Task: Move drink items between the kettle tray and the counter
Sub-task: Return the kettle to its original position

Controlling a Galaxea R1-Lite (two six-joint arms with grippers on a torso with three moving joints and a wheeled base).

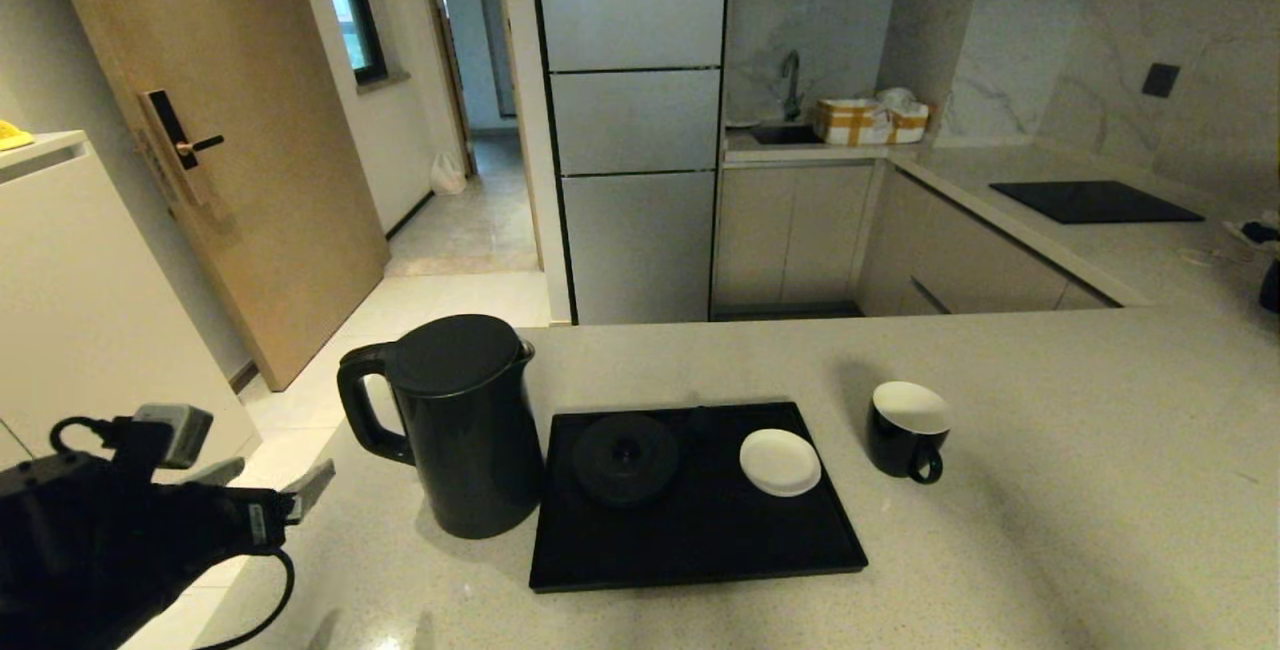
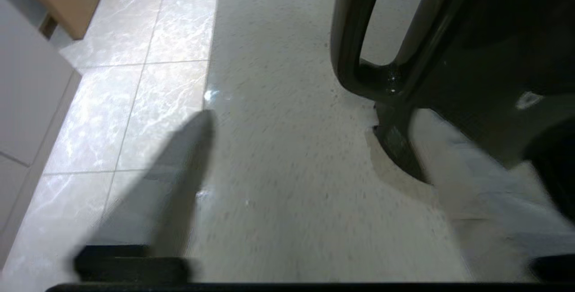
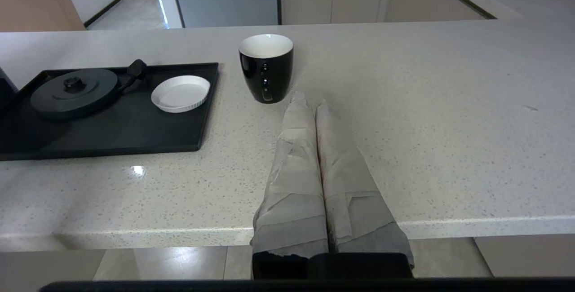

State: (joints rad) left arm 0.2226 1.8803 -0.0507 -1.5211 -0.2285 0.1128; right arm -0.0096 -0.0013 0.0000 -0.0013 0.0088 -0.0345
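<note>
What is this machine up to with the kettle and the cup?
The kettle and the cup both stand on the counter, either side of the black tray, which holds only the kettle base and a white saucer. The left pincer hangs open beside the kettle's handle, holding nothing. The right pincer sits shut near the cup.

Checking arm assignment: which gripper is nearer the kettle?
Left. The left gripper is open beside the kettle, on its handle side; the right gripper, shut, points at the cup.
</note>
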